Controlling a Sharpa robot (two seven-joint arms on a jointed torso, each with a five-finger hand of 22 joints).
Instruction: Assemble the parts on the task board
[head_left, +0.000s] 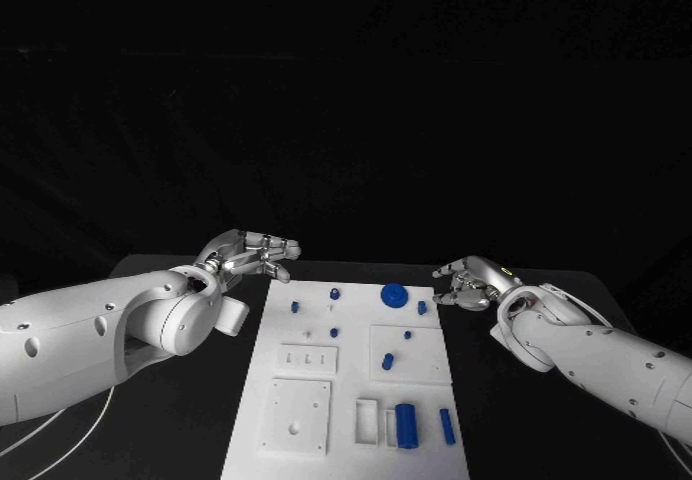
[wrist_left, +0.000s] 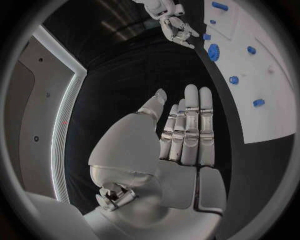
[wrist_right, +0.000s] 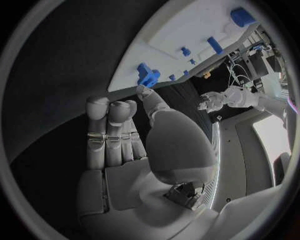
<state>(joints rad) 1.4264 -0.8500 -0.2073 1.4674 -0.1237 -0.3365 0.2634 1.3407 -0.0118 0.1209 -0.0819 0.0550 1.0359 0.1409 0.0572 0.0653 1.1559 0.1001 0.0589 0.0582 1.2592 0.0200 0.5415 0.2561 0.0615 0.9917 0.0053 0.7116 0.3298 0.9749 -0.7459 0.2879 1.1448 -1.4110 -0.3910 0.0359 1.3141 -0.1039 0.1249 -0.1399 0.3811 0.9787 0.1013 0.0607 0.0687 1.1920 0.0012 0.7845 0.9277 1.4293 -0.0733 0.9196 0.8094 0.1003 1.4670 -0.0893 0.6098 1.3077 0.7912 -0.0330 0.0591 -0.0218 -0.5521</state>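
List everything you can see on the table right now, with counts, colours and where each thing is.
Task board: one, white, middle of the black table.
Round knob: one, blue, far end of the board.
Small pegs: several, blue, scattered near the far end.
Cylinder: one, blue, near end, lying lengthwise.
Thin bar: one, blue, beside the cylinder.
Left robot hand: silver, off the board's far left corner, holding nothing.
Right robot hand: silver, off the far right corner, holding nothing.

A black table (head_left: 173, 300) amid near-total darkness (pale wall panels (wrist_left: 37, 115) off to the side)
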